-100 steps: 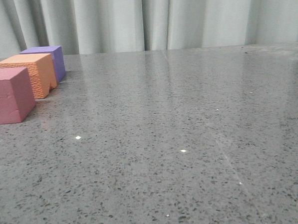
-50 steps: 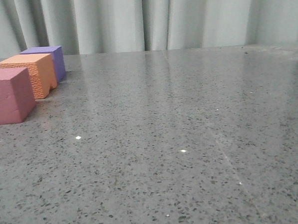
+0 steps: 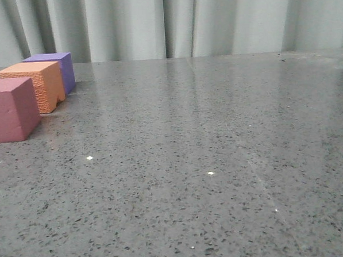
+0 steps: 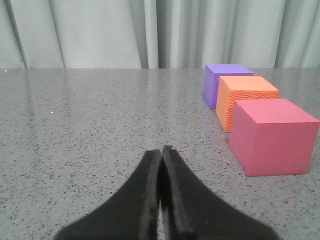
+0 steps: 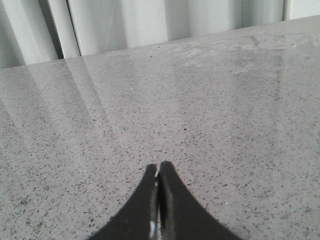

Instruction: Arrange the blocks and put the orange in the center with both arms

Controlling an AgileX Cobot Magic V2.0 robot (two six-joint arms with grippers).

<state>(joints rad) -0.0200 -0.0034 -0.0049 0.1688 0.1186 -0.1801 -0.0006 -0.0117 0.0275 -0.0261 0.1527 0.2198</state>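
Note:
Three foam cubes stand in a row at the table's left side. The pinkish-red block [image 3: 8, 109] [image 4: 272, 136] is nearest, the orange block [image 3: 36, 85] [image 4: 245, 97] sits in the middle of the row, and the purple block [image 3: 56, 68] [image 4: 224, 82] is farthest back. My left gripper [image 4: 161, 149] is shut with nothing in it, low over the table and apart from the row, which lies to one side of it. My right gripper [image 5: 158, 166] is shut on nothing over bare table. Neither gripper shows in the front view.
The grey speckled table [image 3: 207, 149] stretches back to pale curtains [image 3: 171, 22]. A few small white specks [image 3: 210, 173] dot its surface.

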